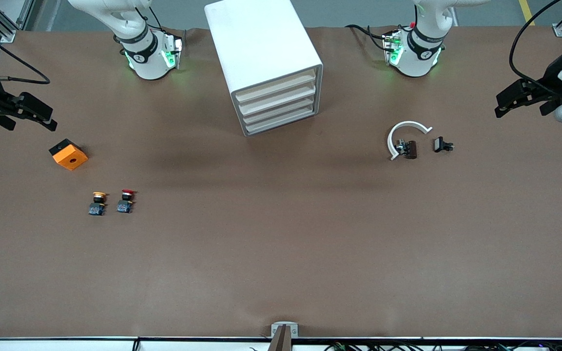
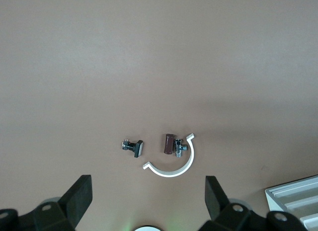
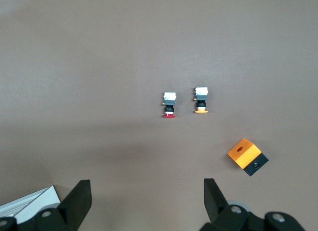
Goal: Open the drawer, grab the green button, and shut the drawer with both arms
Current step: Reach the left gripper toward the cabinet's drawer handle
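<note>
The white cabinet stands between the two arm bases, and its corner shows in the left wrist view and the right wrist view. Its four cream drawers are all shut; the drawer is the lowest. No green-capped button is in view. My left gripper is open and empty, up over the left arm's end of the table; in its wrist view it has bare table between the fingers. My right gripper is open and empty over the right arm's end, also seen in its wrist view.
A yellow-capped button and a red-capped button lie side by side near an orange block toward the right arm's end. A white curved piece, a brown part and a small black part lie toward the left arm's end.
</note>
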You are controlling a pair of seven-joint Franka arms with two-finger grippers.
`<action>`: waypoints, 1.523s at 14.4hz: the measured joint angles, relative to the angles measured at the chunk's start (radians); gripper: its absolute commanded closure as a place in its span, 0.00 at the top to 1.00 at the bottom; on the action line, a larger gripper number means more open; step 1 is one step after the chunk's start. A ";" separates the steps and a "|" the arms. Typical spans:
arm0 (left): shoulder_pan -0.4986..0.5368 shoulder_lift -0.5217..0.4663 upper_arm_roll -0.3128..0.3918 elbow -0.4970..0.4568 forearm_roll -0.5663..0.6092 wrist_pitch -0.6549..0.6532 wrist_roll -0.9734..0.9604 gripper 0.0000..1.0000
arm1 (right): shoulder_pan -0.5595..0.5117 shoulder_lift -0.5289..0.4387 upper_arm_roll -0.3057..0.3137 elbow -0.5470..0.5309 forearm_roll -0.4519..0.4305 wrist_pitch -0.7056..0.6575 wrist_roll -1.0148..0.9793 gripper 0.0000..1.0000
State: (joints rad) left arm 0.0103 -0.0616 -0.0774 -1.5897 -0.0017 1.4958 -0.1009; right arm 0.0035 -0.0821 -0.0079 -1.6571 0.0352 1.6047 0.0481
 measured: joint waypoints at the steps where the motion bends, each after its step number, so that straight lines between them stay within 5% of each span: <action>1: 0.000 0.006 0.000 0.006 0.000 -0.004 0.000 1.00 | 0.000 0.000 0.000 0.000 0.000 0.000 0.000 1.00; 9: -0.005 0.094 0.001 0.014 0.000 -0.010 0.000 1.00 | 0.000 0.000 0.000 0.000 0.000 0.000 0.000 1.00; 16: -0.026 0.340 -0.007 0.015 -0.106 0.105 -0.016 1.00 | 0.000 0.000 0.000 0.001 0.000 0.000 0.000 1.00; 22: -0.193 0.530 -0.013 0.020 -0.112 0.185 -0.482 1.00 | 0.000 0.000 0.000 0.001 0.000 0.000 0.000 1.00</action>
State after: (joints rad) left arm -0.1827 0.4684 -0.0905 -1.5701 -0.1134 1.6803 -0.5827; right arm 0.0035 -0.0817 -0.0080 -1.6563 0.0353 1.6044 0.0480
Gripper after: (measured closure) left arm 0.000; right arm 0.000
